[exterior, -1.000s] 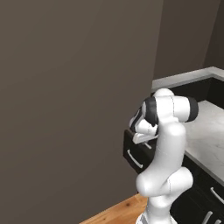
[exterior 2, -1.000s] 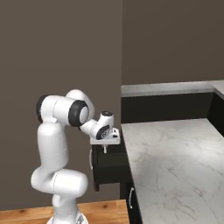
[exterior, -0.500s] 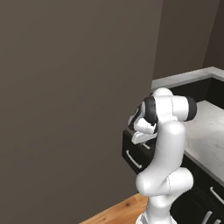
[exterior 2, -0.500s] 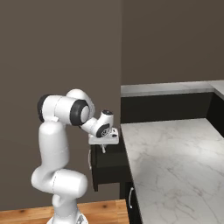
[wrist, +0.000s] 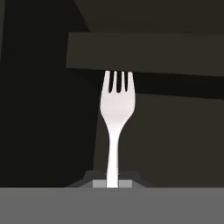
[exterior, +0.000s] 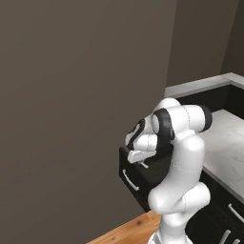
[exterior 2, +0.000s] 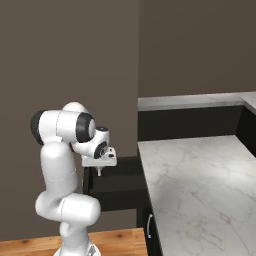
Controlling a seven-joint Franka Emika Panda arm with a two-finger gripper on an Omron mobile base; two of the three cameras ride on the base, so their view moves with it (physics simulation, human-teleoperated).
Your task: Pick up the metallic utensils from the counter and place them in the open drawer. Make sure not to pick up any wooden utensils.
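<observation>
No text, label, brand, number or sign can be read anywhere in these pictures, on the fork [wrist: 117, 118], the open drawer [exterior 2: 117, 186] or the surface [exterior 2: 200, 190].

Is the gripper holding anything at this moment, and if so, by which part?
Yes. The gripper is shut on the fork, pinching the end of its handle; the tines point away from the hand, toward the open drawer.

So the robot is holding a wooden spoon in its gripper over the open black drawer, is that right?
Not quite. The thing in the gripper is a silvery metal fork, not a wooden spoon; the hand view shows its thin tines pointing away from the closed fingers. The rest holds: in the right base view the hand hangs over the open black drawer.
</observation>
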